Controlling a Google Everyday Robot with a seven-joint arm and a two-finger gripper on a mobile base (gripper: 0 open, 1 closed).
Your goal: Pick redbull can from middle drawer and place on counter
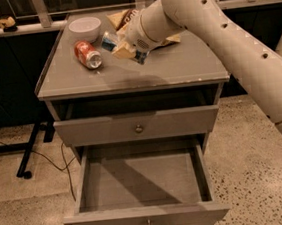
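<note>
The redbull can, blue and silver, is held tilted just above the counter, its silver end pointing left. My gripper is shut on it, with the pale fingers wrapped around the can's middle. It hangs over the back middle of the counter, right of the red can. The middle drawer is pulled wide open below, and its grey interior holds nothing.
A red soda can lies on its side at the counter's left. A white bowl stands behind it. A chip bag lies at the back, partly behind my arm. The drawer front above is shut.
</note>
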